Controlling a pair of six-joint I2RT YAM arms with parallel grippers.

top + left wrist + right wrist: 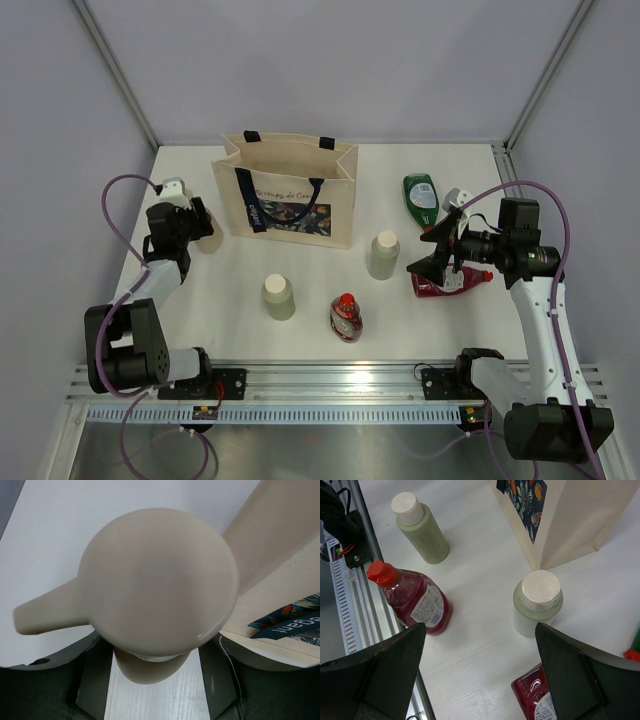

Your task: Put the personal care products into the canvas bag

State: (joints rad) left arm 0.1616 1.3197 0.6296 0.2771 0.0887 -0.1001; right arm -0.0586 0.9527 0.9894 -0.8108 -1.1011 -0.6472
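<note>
The canvas bag stands open at the back centre, its printed front facing me. My left gripper sits at the bag's left side, partly open around a cream pump-top bottle that fills the left wrist view; the bag's wall is just to its right. My right gripper hangs open over a red squeeze bottle lying flat. Two grey-green cylinders and another red bottle stand in front of the bag. A dark green bottle lies at the back right.
In the right wrist view the open fingers frame bare table, with a grey-green cylinder and the bag's corner ahead. The upright red bottle stands close to the slotted rail at the table's near edge.
</note>
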